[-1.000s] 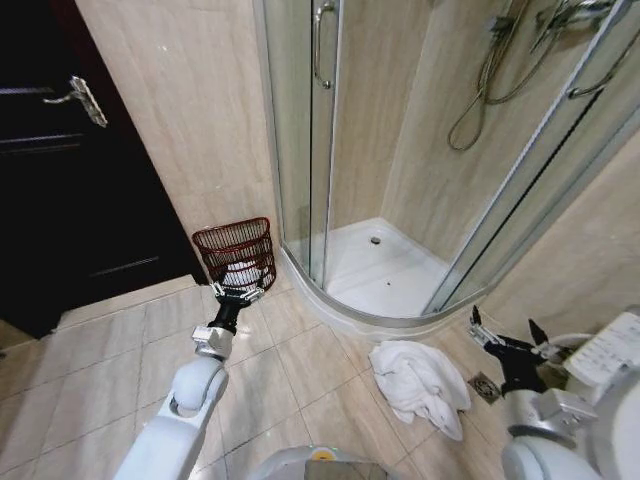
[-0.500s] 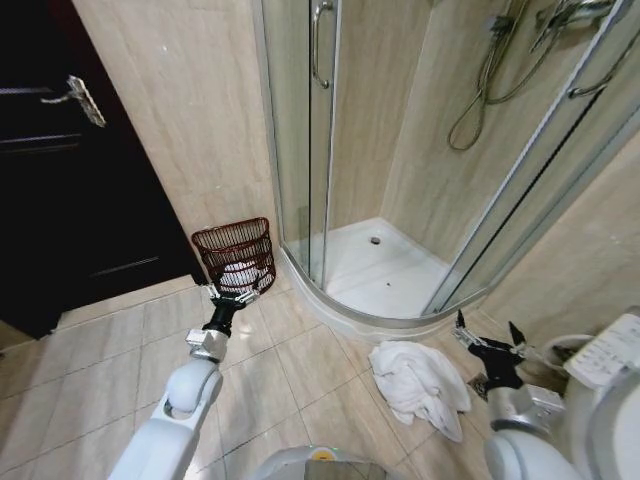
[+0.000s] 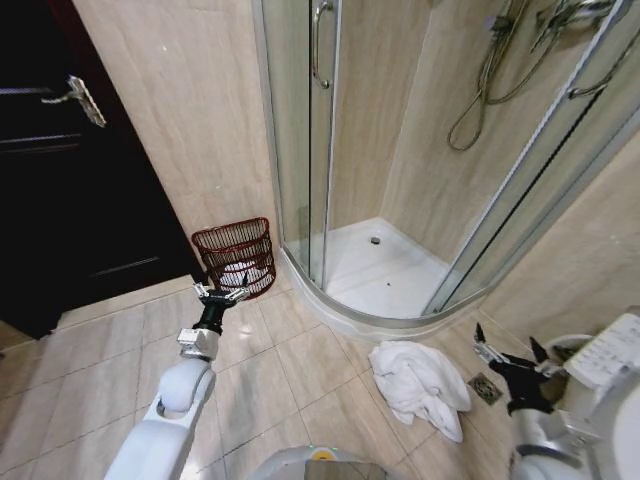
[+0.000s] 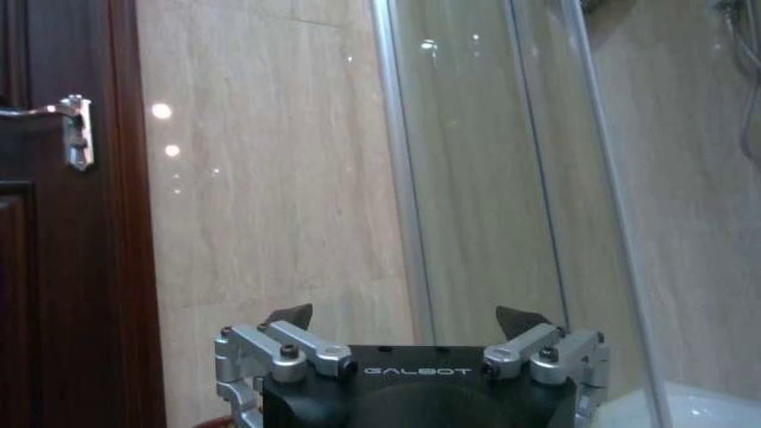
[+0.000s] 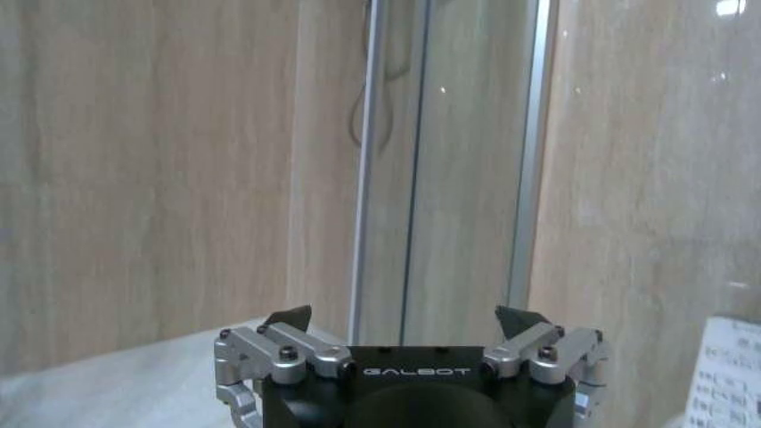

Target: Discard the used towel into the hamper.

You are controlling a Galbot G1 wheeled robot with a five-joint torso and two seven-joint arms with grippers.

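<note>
Left pincer (image 3: 221, 294) just before hamper (image 3: 236, 257)

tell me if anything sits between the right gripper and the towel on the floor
Nothing visible does. The right gripper hangs open just beside the white towel, with only bare floor tile and a small floor drain near it. From the towel to the hamper, the tiled floor looks open too.
</note>
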